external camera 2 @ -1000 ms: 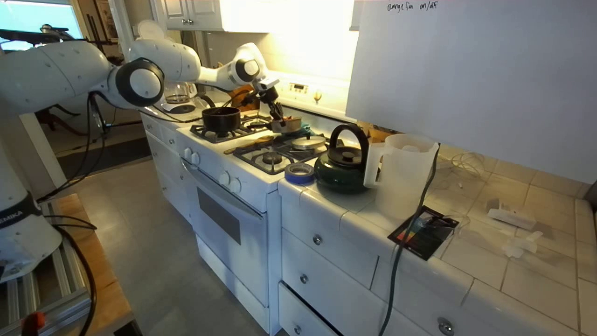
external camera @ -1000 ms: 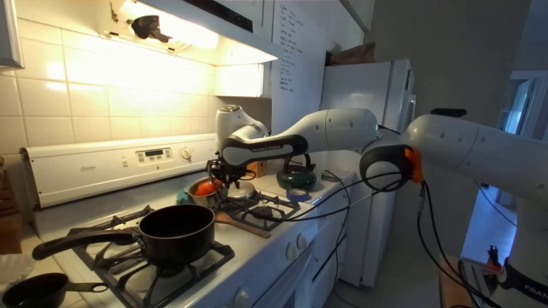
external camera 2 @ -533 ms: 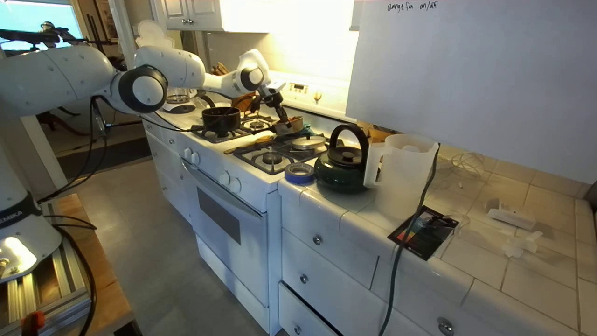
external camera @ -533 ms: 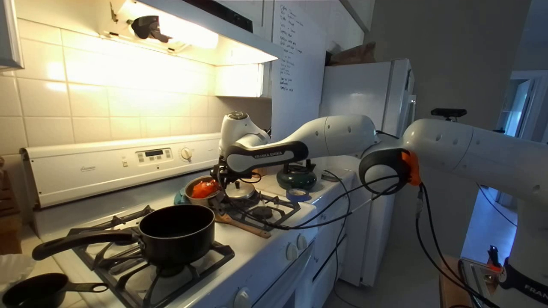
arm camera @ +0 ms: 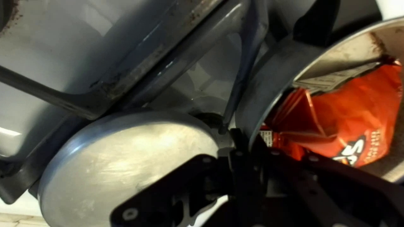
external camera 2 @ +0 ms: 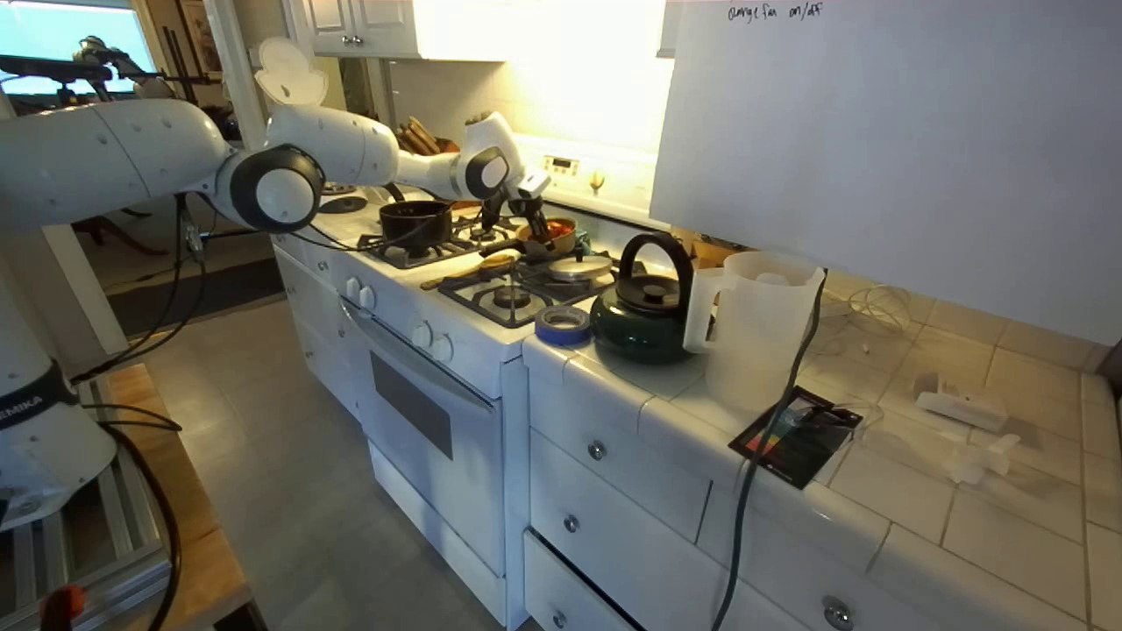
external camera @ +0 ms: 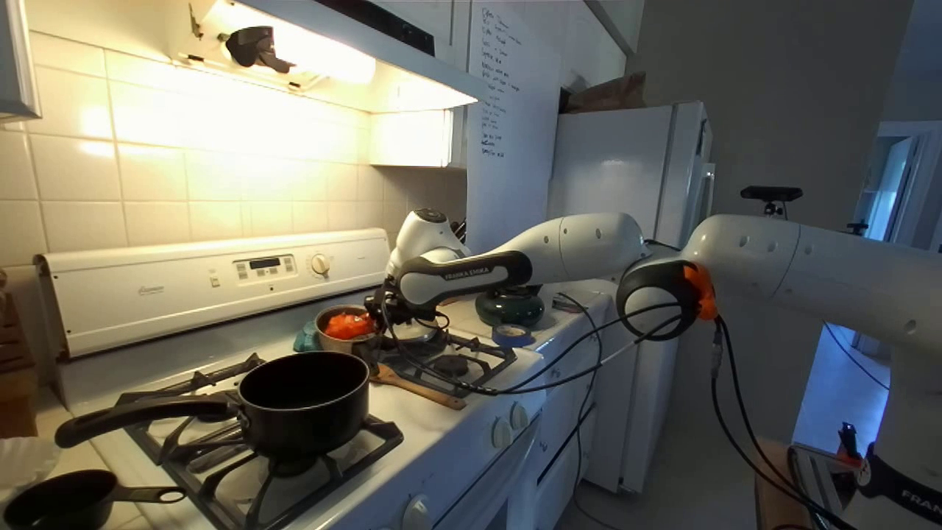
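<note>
My gripper [arm camera: 249,142] is shut on the rim of a small silver pot [arm camera: 268,85], with one finger outside the wall and the other inside. A crumpled red-orange bag [arm camera: 353,110] lies in the pot; both show in both exterior views, as the pot [external camera: 337,344] and bag [external camera 2: 558,229]. The pot's black handle [external camera 2: 504,248] points toward the stove front. Right beside the gripper, a round silver lid [arm camera: 126,170] rests on the stove. In an exterior view the wrist partly covers that lid. The fingertips themselves are dark and hard to make out.
A black saucepan [external camera: 305,412] stands on the near burner, its handle sticking out. A wooden spoon [external camera: 419,386] lies between the grates. A teal cloth [external camera: 307,338] sits against the pot. Blue tape [external camera 2: 563,324], a green kettle [external camera 2: 644,329] and a pitcher [external camera 2: 763,350] stand on the counter.
The arm has come lower and its hand has tilted in both exterior views. The pot with the bag has shifted slightly along with the gripper, and the teal cloth has moved too.
</note>
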Robot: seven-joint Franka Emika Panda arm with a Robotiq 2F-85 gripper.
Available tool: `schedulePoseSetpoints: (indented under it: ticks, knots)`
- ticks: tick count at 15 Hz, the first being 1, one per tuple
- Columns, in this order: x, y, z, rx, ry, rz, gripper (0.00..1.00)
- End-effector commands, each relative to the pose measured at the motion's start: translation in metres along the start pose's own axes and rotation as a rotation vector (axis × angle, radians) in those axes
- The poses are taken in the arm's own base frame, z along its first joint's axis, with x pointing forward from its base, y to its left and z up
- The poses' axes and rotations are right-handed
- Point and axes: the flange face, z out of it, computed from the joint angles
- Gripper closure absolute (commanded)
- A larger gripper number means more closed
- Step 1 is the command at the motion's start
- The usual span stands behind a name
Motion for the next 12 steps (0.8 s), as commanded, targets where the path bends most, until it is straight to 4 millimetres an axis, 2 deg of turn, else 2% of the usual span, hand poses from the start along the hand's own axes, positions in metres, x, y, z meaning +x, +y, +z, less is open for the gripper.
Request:
schedulePoseSetpoints:
  ticks: [1,9,12]
  knots:
    - [-0.003,0.012,0.015,0.009,-0.019,-0.025,0.61]
    - [-0.008,-0.012,-0.004,-0.041,0.074,-0.313,0.05]
    - [-0.007,-0.027,-0.020,-0.019,0.122,-0.433,0.00]
